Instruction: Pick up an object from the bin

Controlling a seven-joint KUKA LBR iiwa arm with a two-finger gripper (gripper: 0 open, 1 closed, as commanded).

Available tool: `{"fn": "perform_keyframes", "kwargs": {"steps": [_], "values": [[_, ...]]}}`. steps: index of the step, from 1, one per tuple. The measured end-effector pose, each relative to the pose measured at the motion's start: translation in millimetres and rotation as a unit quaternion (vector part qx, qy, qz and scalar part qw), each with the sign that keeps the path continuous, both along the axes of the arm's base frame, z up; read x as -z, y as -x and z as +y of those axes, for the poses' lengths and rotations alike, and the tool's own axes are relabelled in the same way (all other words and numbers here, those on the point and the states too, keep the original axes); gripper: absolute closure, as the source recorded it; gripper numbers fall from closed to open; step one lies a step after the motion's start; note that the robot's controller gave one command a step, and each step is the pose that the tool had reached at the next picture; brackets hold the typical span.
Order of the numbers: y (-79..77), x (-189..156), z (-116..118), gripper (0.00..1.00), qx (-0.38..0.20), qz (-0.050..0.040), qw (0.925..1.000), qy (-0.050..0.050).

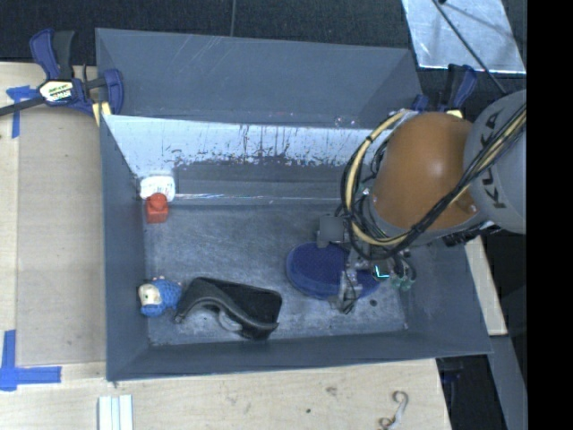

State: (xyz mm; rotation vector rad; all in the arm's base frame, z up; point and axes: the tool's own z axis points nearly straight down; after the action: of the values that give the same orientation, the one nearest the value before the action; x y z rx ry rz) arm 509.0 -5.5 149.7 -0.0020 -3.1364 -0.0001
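Observation:
My gripper (347,299) is low in the bin's right part, its fingertips near the floor just right of a dark blue round object (312,270). The blue object lies partly under the gripper body. A black curved object (235,305), shaped like a shoe or a handle, lies along the front wall to the left of it.
A small blue and yellow toy (152,296) sits in the front left corner. A small white and red object (157,197) rests against the back left wall. The arm with its orange dome and cables hangs over the bin's right side.

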Motion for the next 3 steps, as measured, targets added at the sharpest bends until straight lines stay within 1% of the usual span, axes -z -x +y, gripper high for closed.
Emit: {"fn": "perform_keyframes", "kwargs": {"steps": [1, 2, 3], "values": [[-32.5, 79.1, -17.6, 0.00, 0.147, -0.0021, 0.9892, 0.000], [-35.0, 75.5, -17.8, 1.00, 0.146, -0.0061, 0.9893, 0.000], [-31.4, -46.2, -30.4, 1.00, -0.101, -0.0067, 0.9949, 0.000]]}}
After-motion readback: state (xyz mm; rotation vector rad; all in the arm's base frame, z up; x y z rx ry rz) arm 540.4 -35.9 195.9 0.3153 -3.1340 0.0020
